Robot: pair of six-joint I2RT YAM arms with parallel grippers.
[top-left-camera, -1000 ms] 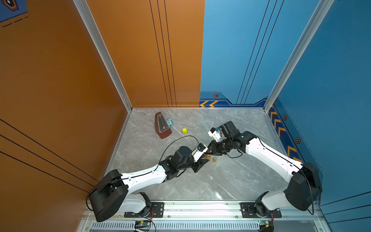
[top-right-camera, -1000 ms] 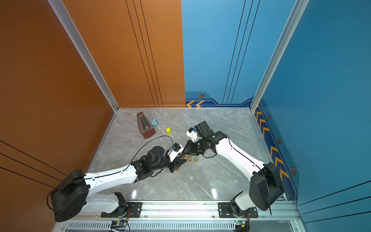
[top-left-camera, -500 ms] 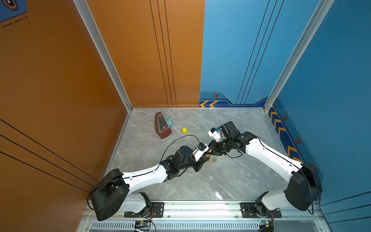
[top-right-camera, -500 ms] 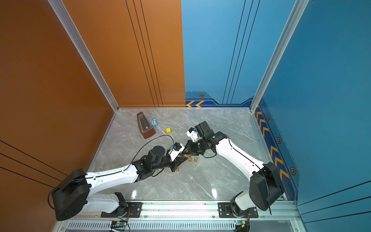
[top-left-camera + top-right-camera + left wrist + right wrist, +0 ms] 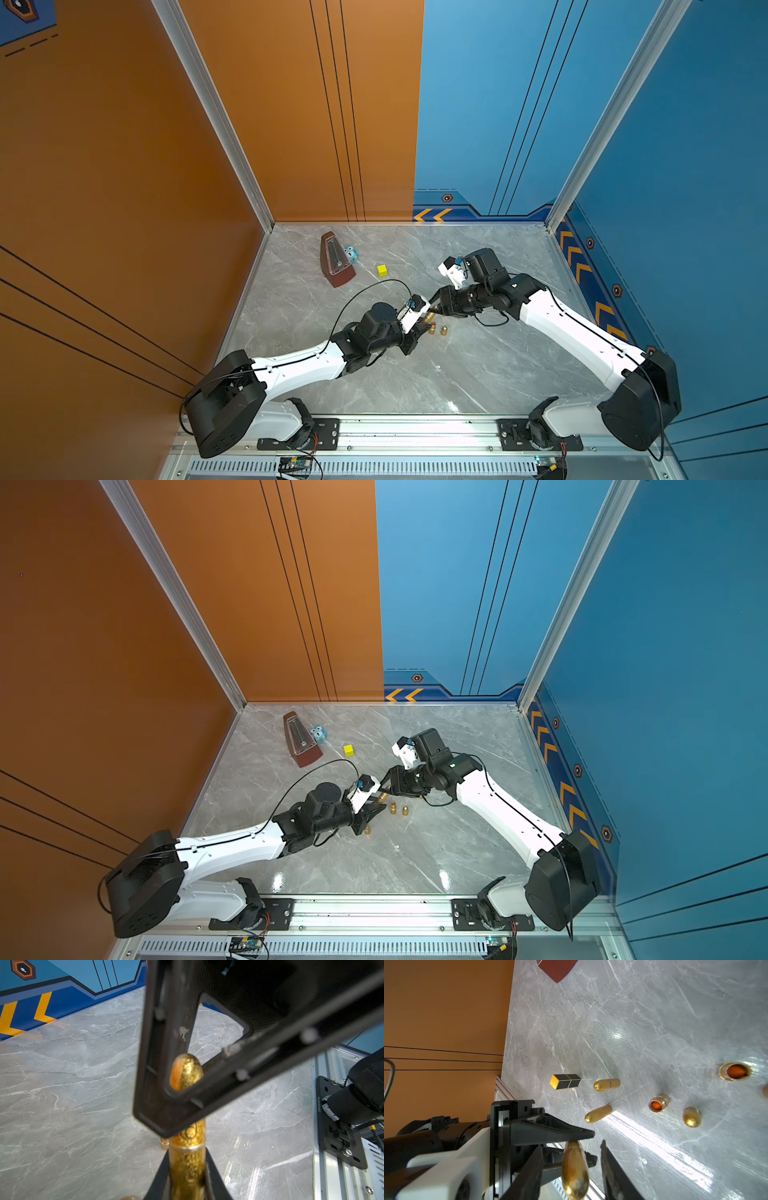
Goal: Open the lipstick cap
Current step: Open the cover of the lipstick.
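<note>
- The left fingers are gripping the gold lipstick firmly by its base, holding it over the counter near the middle.
- The right fingers are standing partly open around the cap, with a gap showing on each side, so they are not gripping it.
- The cap is sitting closed on the lipstick.
- Other gold lipsticks are lying on the counter.

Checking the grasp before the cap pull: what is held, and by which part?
The left gripper clamps the gold lipstick by its base, below the seam. The right gripper's open jaws straddle the cap, gripping nothing.
</note>
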